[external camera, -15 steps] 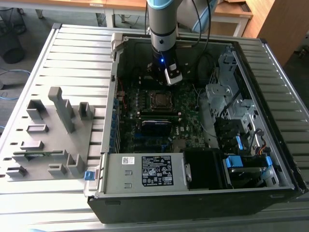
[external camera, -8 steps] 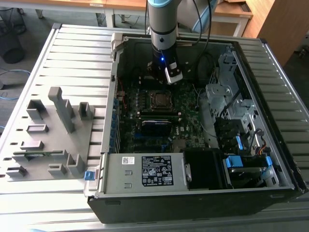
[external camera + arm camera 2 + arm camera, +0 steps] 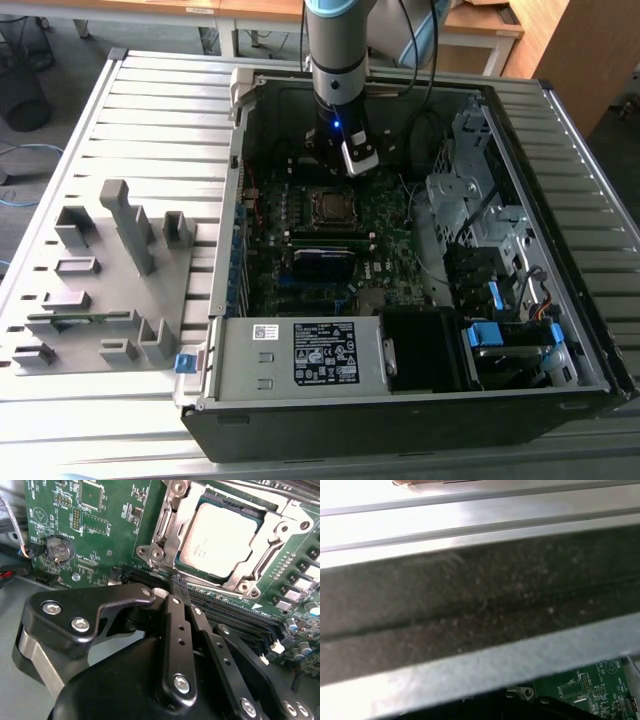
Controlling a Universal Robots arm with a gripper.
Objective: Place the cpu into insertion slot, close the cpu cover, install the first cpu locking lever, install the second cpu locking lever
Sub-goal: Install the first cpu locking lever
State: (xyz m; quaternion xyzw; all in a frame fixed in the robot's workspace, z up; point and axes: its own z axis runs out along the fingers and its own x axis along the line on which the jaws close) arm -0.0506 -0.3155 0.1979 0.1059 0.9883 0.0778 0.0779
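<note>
The cpu [image 3: 220,537], a dull silver square, lies in the insertion slot [image 3: 239,507], whose black rim shows along one edge. The cpu cover [image 3: 167,522], a silver frame with a window, lies flat around the chip. In the second wrist view my gripper [image 3: 178,586] has its black fingers [image 3: 176,630] pressed together with nothing between them, the tips just short of the cover's corner, above the long black memory slots. In the exterior view the gripper [image 3: 343,168] hangs inside the open computer case, slightly behind the slot [image 3: 330,205].
The green motherboard [image 3: 100,535] carries a coin battery [image 3: 59,548] and several black memory slots [image 3: 235,615]. The case wall [image 3: 480,610] is close to the wrist. A drive cage [image 3: 470,200] stands at the exterior view's right, and a grey fixture rack [image 3: 110,270] at its left.
</note>
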